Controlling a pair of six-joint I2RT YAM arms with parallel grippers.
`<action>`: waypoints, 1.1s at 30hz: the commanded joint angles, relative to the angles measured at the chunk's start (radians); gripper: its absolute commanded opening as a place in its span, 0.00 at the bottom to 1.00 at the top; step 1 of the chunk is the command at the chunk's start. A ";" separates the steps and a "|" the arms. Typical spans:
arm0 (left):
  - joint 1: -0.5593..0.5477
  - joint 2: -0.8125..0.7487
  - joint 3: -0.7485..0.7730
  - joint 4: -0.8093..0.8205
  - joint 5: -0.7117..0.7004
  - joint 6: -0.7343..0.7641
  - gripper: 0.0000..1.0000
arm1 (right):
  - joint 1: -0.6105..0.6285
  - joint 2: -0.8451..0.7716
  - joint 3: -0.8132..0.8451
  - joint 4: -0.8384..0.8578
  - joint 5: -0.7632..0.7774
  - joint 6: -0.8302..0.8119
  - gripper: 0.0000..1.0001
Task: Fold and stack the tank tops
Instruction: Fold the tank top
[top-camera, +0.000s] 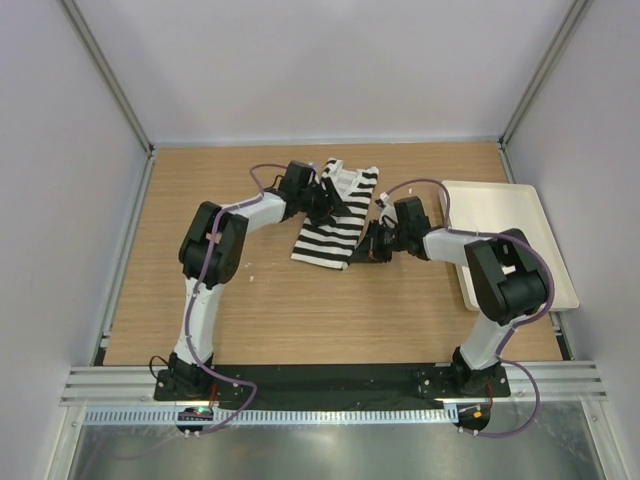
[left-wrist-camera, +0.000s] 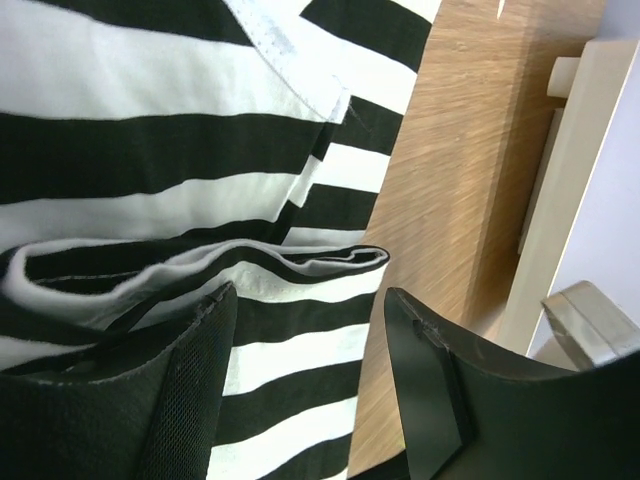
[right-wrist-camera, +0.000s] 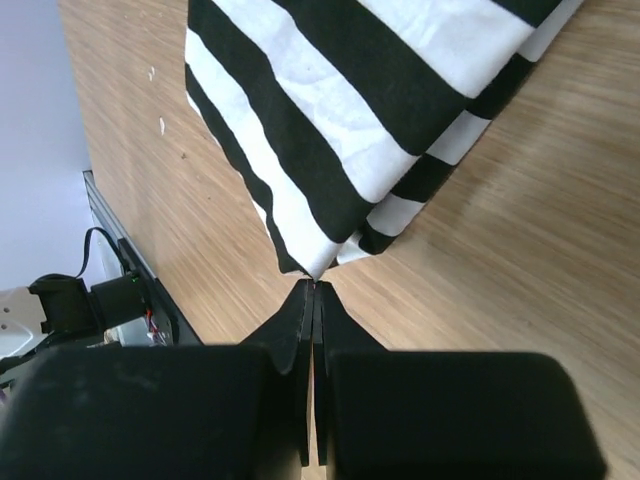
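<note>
Toward the upper middle of the overhead view, the tank top (top-camera: 335, 225) lies on the worktop (top-camera: 250, 320). Its long axis slants from the neckline at the upper right of the cloth down to the hem at its lower left. It looks partly folded to us, since the right wrist view shows doubled layers at the edge.

We see the left gripper (top-camera: 322, 205) over the upper part of the garment. Its jaws are apart, and a raised fold with white trim lies just ahead of the gap. The right gripper (right-wrist-camera: 312, 290) sits at the lower right corner of the cloth, jaws pressed together. The striped corner comes to a point exactly at their tips, but we cannot tell whether any fabric is nipped between them.

We judge that the coming fold turns on that corner. The cloth runs away from the right jaws toward the upper frame, so dragging it needs a real pinch. The white tray (top-camera: 500, 205) waits at the right, apart from the garment.
</note>
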 joint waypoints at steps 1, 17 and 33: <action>0.000 -0.055 -0.041 -0.016 -0.098 0.035 0.63 | -0.001 -0.074 -0.011 -0.018 -0.014 0.000 0.01; -0.008 -0.346 -0.232 0.059 -0.115 -0.005 0.70 | 0.045 -0.114 0.043 -0.160 0.148 -0.011 0.62; 0.185 -0.641 -0.614 0.007 -0.165 0.015 0.68 | 0.228 -0.062 -0.055 0.160 0.377 0.400 0.58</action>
